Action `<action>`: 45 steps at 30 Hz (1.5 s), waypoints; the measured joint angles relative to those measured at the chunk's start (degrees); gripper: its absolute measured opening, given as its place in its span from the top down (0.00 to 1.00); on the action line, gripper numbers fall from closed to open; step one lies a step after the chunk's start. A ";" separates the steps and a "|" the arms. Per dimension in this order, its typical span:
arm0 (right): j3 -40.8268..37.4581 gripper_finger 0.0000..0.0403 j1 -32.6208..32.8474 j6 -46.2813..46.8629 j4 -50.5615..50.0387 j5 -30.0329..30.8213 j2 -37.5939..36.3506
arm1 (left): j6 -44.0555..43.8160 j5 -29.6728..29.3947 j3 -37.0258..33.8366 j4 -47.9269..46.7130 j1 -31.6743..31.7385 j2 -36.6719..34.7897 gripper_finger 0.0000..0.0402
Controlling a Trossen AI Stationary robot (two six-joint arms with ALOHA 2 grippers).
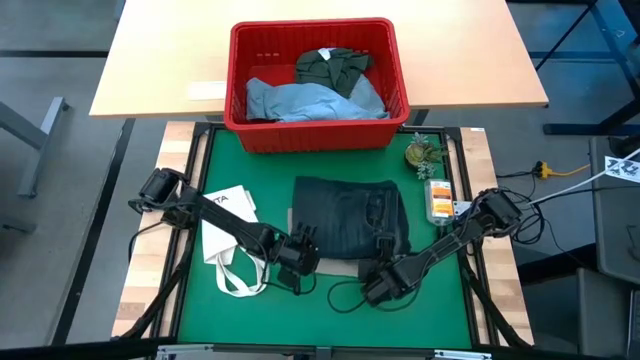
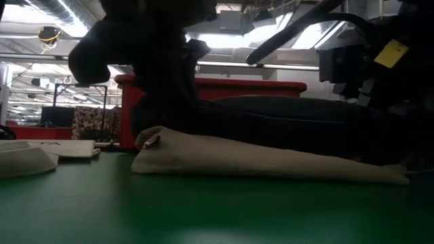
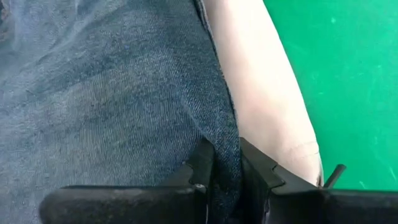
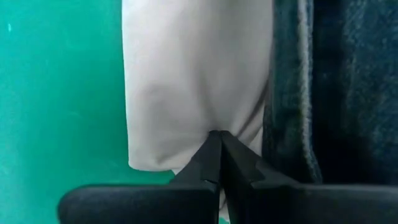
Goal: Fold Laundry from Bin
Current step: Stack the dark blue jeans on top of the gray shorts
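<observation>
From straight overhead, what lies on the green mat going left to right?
White tote bag → left gripper → dark navy jeans → right gripper → small orange packet.

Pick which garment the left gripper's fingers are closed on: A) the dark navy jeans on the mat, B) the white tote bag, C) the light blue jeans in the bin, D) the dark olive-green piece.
A: in the left wrist view the left gripper pinches an edge of the dark navy jeans, which lie over the beige trousers on the green mat.
</observation>
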 joint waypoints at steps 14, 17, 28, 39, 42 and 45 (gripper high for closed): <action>0.62 0.99 0.00 -0.20 0.16 1.01 -0.02 | -5.35 1.01 0.00 0.26 -0.62 0.07 0.81; 0.63 0.99 0.00 -0.60 0.19 0.53 -0.03 | -5.44 1.11 0.00 0.26 -0.69 0.08 0.76; 0.78 0.85 -0.13 -0.11 -0.35 -1.83 -0.18 | -8.01 2.68 -0.07 0.59 -0.70 0.12 0.58; 11.18 0.62 0.11 0.90 -16.22 -5.25 0.19 | -8.99 3.57 -0.17 0.07 -0.67 -4.79 0.54; 15.05 0.62 0.51 -0.80 -19.12 -6.93 0.11 | -9.00 3.63 -0.17 0.19 -0.67 -7.97 0.54; 18.70 0.62 0.92 -2.13 -21.16 -8.02 0.11 | -8.97 3.44 -0.17 0.29 -0.50 -10.59 0.54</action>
